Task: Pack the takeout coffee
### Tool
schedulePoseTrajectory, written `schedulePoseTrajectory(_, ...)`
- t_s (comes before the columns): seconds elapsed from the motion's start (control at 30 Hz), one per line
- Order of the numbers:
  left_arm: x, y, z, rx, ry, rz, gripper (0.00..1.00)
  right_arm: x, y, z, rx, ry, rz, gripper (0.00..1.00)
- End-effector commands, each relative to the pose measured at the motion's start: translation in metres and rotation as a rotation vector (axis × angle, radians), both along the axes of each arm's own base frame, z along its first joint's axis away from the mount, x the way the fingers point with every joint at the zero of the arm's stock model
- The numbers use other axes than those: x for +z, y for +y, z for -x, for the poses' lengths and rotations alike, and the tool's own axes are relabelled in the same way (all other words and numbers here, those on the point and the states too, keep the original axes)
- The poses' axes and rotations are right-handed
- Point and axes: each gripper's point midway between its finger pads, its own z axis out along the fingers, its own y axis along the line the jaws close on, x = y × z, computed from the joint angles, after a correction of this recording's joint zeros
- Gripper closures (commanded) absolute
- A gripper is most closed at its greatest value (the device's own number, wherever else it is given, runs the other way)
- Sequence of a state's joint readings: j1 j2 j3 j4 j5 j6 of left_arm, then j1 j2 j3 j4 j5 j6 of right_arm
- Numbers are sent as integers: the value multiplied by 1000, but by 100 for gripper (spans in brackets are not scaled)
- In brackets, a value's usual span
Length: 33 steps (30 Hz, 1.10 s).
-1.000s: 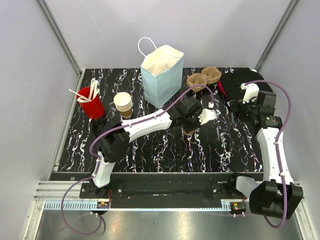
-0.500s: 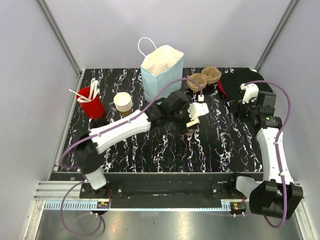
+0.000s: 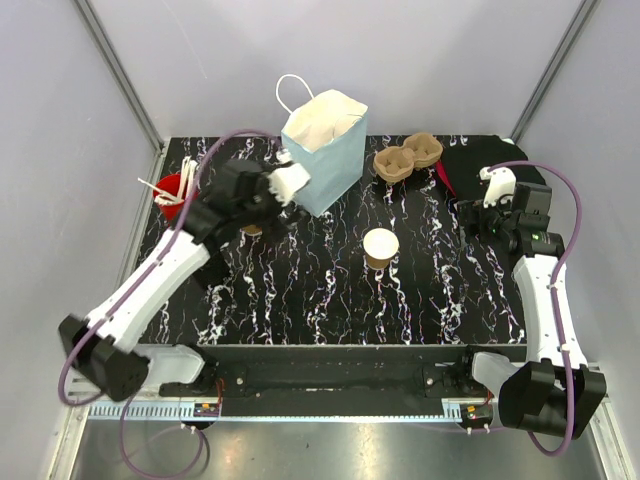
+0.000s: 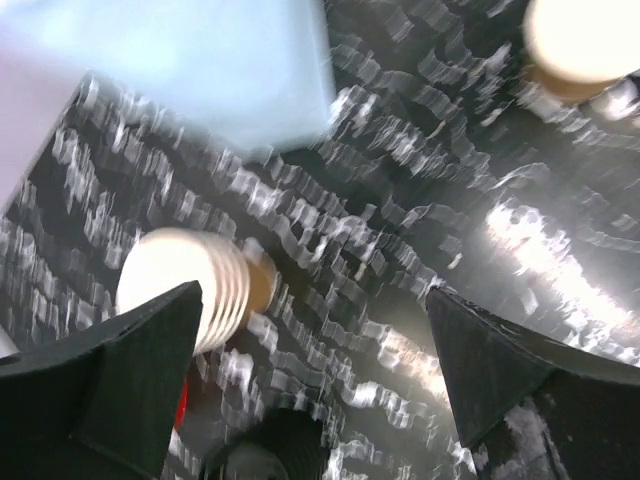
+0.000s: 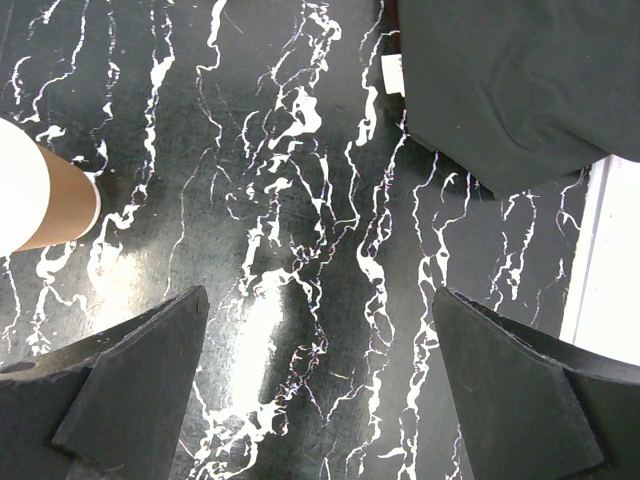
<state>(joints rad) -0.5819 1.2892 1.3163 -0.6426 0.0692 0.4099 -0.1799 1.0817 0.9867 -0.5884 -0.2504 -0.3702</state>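
Kraft-paper cup stands lidless, well right of the left pincer; both it and the right pincer gape empty. Lid fetching seems underway: lower onto the blurred black disc beneath.

Matt kraft-paper cup; glossy black marbled tabletop.

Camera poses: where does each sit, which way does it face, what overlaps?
Top external: above, behind the robot, looking down on the black marbled table; left arm and right arm visible.
Left wrist: on the left arm, facing down at stacked tan paper cups and light blue paper bag; open jaws at bottom.
Right wrist: on the right arm, facing down at black cloth; open jaws at bottom.
Shared: single tan paper cup, in all three.
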Motion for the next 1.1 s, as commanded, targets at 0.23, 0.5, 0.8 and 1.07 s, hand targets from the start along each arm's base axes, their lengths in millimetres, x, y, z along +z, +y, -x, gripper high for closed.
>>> schedulePoseTrajectory(0.23,-51,128,24,240,99,8,1,7,3,-4,22,-20,-15,0)
schedulePoseTrajectory(0.5,-89,161,29,323,205,20,4,4,4,-4,28,-9,-20,0)
schedulePoseTrajectory(0.8,-119,171,25,359,302,-3,17,2,5,-4,33,-3,-22,0)
schedulePoseTrajectory(1.07,-143,174,27,376,371,-27,29,0,5,-5,36,3,-25,0)
